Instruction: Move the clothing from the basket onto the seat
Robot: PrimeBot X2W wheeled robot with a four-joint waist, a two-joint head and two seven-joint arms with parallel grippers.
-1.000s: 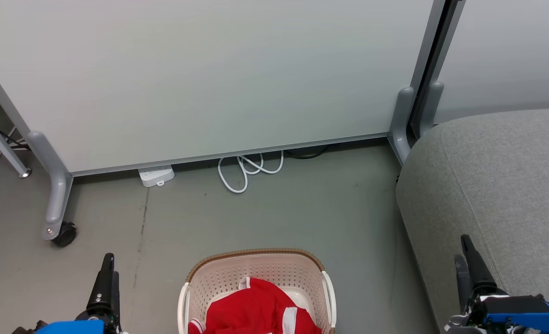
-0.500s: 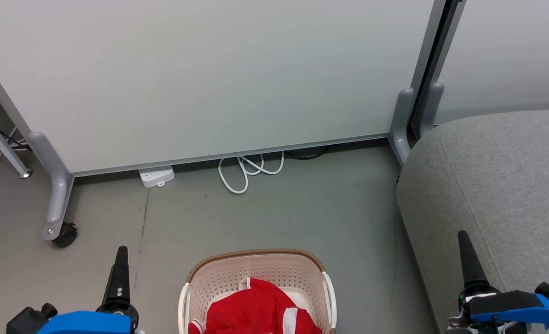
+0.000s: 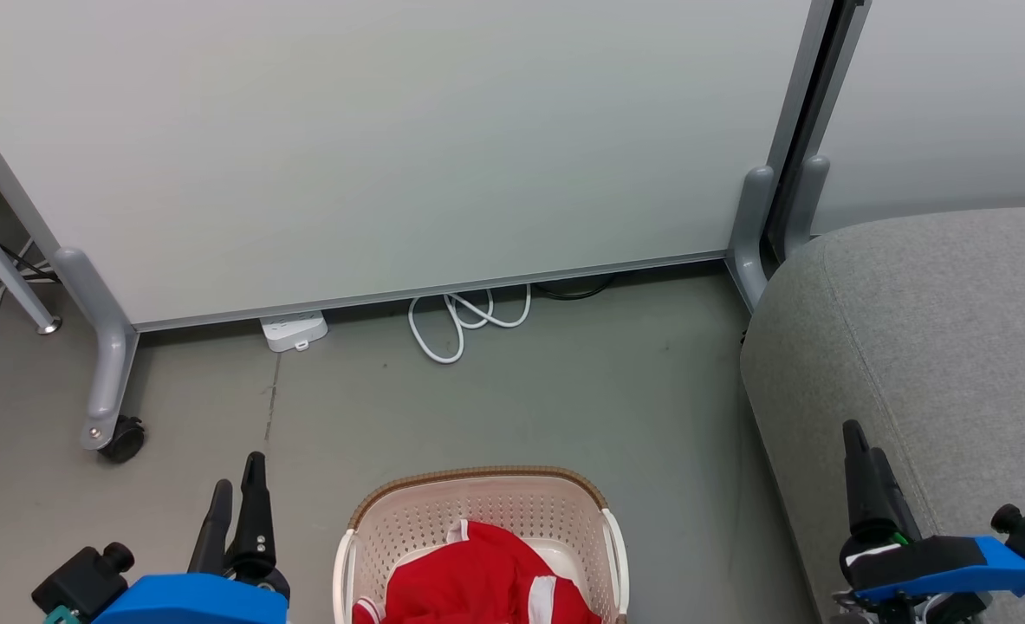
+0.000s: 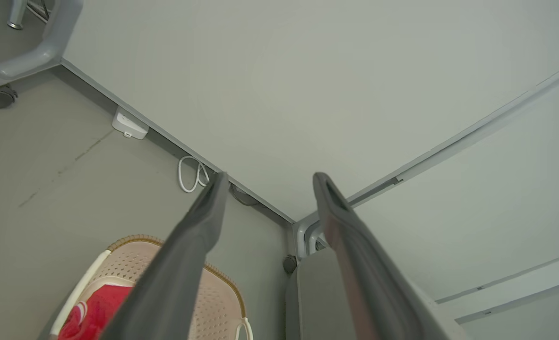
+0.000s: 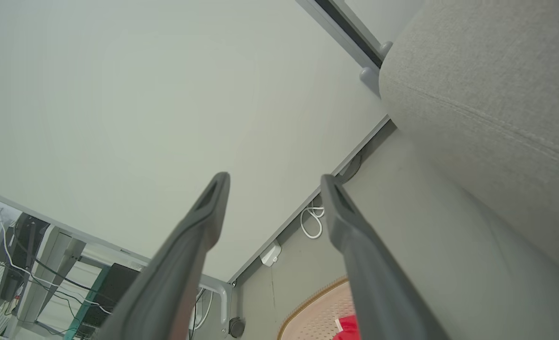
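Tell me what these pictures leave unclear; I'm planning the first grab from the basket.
1. The clothing: the head view's bottom edge cuts it off, so the garment count is unclear.
2. The basket: near half cut by that edge; in the left wrist view the left claw covers part.
3. The seat: cut by the head view's right edge; its far end is unseen.

Bottom centre of the head view: cream-white perforated basket [image 3: 486, 507] with brown woven-look rim, upright on the floor, cut off by the lower edge. Inside it, crumpled red clothing [image 3: 469, 576] with white stripes and trim, heaped below the rim. Right side: large rounded light grey seat [image 3: 937, 329], apart from the basket.
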